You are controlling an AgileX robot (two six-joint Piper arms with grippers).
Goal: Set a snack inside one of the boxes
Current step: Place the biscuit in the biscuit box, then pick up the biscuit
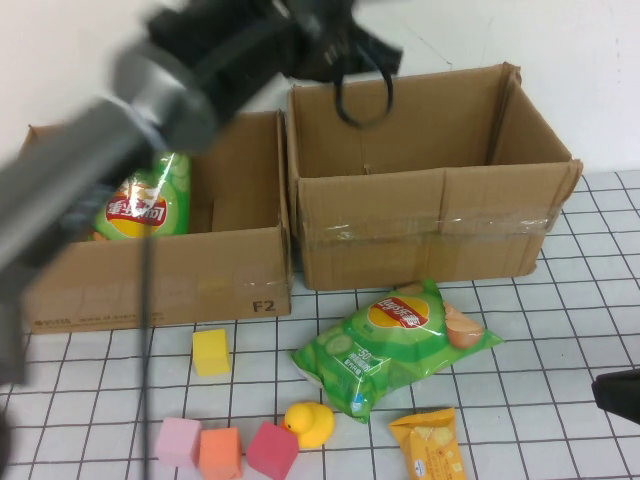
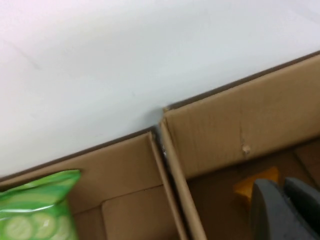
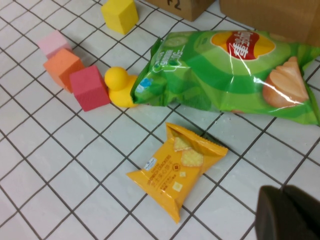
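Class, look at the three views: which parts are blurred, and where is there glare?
High view: the left arm is smeared by motion blur over the boxes. Left wrist view: soft all over. Right wrist view: sharp, with glare on the green chip bag; only the dark right hand at the edge is out of focus.

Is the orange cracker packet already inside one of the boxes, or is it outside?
Outside. The orange cracker packet lies flat on the tiled table, near the right gripper; the left gripper is over the boxes.

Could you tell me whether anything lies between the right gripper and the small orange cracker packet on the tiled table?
Nothing visible does. The right gripper hangs beside the small orange cracker packet with bare tiles between. The left gripper is over the right cardboard box.
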